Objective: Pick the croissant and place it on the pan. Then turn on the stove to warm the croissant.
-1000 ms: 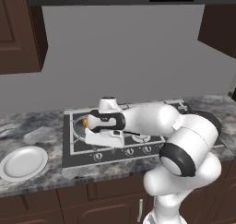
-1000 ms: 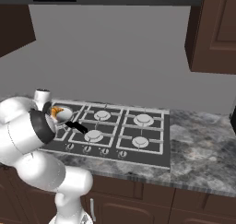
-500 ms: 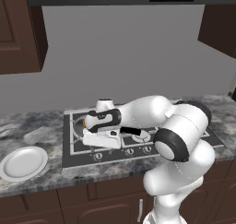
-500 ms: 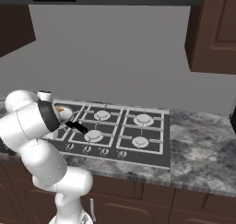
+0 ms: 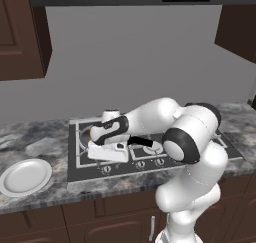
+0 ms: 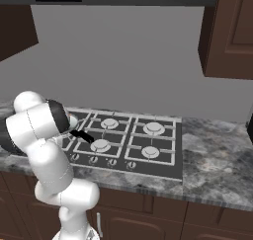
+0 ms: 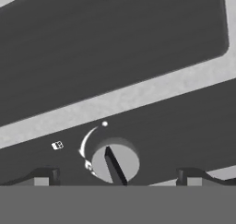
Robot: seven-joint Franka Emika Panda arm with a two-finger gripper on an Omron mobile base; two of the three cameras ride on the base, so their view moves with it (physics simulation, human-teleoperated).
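The gripper point(image 7: 115, 174) is seen spread wide, its two dark fingertips point(image 7: 46, 176) standing on either side of a small round knob point(image 7: 115, 163) without touching it; nothing is held between them; the knob, pale grey with a dark raised bar across its face, sits in the front row of the stove point(image 5: 80, 167), with a white arc and dot printed beside it; a pale grate bar point(image 7: 120, 98) crosses the dark cooktop above it; from the left base view the hand is seen low over the front left of the stove, near the row of knobs; the black handle of the pan point(image 5: 142, 141) shows just behind the arm, the bowl being largely hidden, so whether the croissant lies in it cannot be told; a white plate point(image 5: 25, 177) rests on the marbled counter point(image 5: 45, 199), well apart to the left; the knob is judged rigid and smooth, turning stiffly about its own axis rather than lifting; it is best taken by closing the fingers squarely on opposite sides of its rim or across the raised bar, then rotating the wrist; a glancing grip would likely slip off the smooth round edge.
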